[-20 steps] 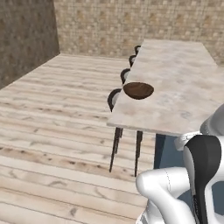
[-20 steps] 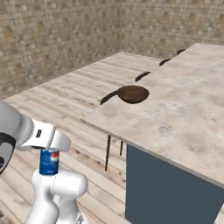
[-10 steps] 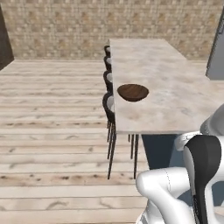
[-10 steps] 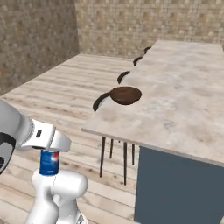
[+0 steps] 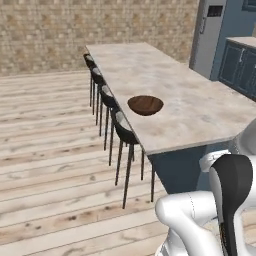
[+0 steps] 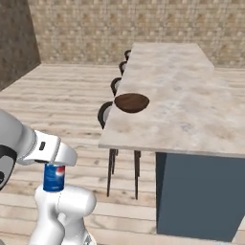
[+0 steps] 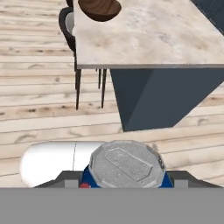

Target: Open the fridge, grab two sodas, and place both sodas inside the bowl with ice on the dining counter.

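Observation:
My gripper point(image 6: 54, 173) hangs low beside the robot's white base, shut on a blue soda can point(image 6: 54, 178) with a red and white label. In the hand view the can's silver top point(image 7: 126, 165) sits between the dark fingers point(image 7: 65, 180). The dark brown bowl point(image 5: 145, 105) rests near the stool-side edge of the dining counter point(image 5: 190, 100), and it appears again as the bowl point(image 6: 131, 102) and at the top of the hand view point(image 7: 100, 8). Its inside looks plain brown. The counter end point(image 7: 144, 39) lies ahead of the can. The grey fridge point(image 5: 205, 35) stands at the far right.
Black stools point(image 5: 122, 131) line the counter's left side point(image 6: 107, 115). The counter's dark blue base point(image 6: 196, 191) faces me. Dark blue cabinets point(image 5: 240, 70) stand beside the fridge. Pale plank floor point(image 5: 45, 150) stretches to the left, with a stone wall point(image 6: 119, 28) behind.
The whole picture has swung, so the base has turned: the counter now runs lengthwise away from me and the fridge has come into the left base view. The can stays in the gripper.

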You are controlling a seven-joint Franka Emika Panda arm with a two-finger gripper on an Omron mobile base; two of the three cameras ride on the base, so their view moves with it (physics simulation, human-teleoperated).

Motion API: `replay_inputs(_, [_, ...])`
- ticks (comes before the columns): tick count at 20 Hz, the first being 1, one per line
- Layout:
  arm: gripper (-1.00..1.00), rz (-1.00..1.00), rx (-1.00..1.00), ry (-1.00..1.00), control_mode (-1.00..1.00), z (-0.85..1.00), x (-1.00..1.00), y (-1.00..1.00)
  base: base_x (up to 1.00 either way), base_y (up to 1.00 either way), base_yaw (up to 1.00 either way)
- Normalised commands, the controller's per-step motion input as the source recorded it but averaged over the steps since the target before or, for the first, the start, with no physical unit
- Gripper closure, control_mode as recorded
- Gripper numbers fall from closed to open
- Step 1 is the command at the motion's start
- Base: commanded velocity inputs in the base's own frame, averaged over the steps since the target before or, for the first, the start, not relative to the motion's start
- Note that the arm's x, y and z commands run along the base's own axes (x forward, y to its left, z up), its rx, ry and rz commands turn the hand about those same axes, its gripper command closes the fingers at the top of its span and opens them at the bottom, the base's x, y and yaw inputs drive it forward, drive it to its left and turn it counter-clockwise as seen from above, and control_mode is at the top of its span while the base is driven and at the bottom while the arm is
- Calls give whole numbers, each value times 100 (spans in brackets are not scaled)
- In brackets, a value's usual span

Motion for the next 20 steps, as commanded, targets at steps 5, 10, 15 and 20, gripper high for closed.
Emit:
replay_inputs(5, [100,0,0,0,100,0,0,0,21,74,-46])
replay_inputs(10, [100,0,0,0,100,0,0,0,21,75,-45])
replay_inputs(15, [100,0,0,0,100,0,0,0,21,77,-45])
replay_inputs(20, [100,0,0,0,100,0,0,0,38,85,-42])
